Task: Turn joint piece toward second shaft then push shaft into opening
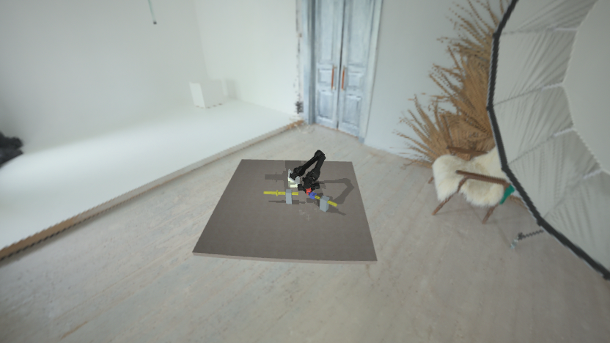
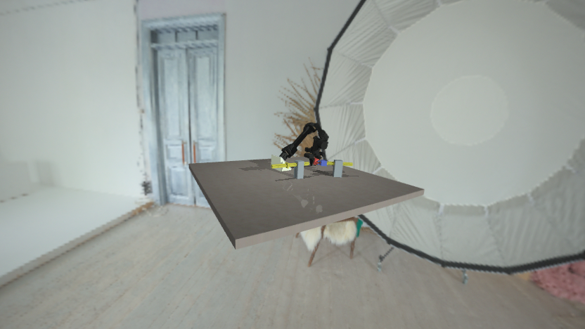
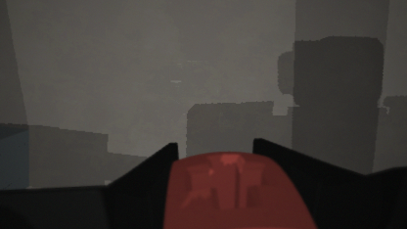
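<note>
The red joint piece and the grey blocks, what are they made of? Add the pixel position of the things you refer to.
The red joint piece [image 1: 309, 190] [image 2: 316, 161] [image 3: 235, 193] looks like plastic, slightly shiny, with soft highlights. The grey blocks [image 1: 288, 196] [image 1: 324, 204] [image 2: 299, 169] [image 2: 337, 168] look smooth and dull: maybe painted wood, plastic or metal. I can't tell which.
</note>
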Robot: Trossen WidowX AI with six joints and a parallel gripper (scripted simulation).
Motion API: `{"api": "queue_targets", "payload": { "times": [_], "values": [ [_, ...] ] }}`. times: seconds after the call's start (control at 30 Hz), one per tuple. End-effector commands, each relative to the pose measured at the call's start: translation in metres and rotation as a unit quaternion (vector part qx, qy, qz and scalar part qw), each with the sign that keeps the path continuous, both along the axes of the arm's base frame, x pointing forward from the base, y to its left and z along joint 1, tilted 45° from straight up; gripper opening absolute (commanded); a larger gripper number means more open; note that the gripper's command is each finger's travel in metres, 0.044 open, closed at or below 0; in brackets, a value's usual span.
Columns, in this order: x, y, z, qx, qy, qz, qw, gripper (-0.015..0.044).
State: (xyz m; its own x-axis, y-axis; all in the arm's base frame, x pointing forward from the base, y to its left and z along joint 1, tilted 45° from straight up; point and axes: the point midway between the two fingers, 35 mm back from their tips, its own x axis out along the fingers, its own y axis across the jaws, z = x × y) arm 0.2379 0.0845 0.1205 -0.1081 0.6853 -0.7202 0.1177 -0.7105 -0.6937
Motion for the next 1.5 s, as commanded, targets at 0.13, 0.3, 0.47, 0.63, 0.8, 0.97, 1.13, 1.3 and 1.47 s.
{"api": "queue_targets", "payload": {
  "times": [0.13,0.3,0.47,0.63,0.8,0.97,1.13,1.3,1.47],
  "values": [
    [0.000,0.000,0.000,0.000,0.000,0.000,1.000,0.0000],
    [0.000,-0.001,-0.001,0.000,-0.010,0.008,1.000,0.0000],
    [0.001,-0.004,-0.004,-0.001,-0.045,0.038,0.998,0.0000],
    [0.002,-0.006,-0.007,-0.002,-0.075,0.063,0.995,0.0000],
    [0.004,-0.009,-0.009,-0.002,-0.103,0.088,0.991,0.0000],
    [0.005,-0.011,-0.012,-0.002,-0.132,0.113,0.985,0.0000],
    [0.007,-0.013,-0.014,-0.002,-0.160,0.138,0.977,0.0000],
    [0.009,-0.015,-0.017,-0.001,-0.189,0.163,0.968,0.0000],
    [0.011,-0.017,-0.019,0.000,-0.217,0.187,0.958,0.0000]
  ]
}}
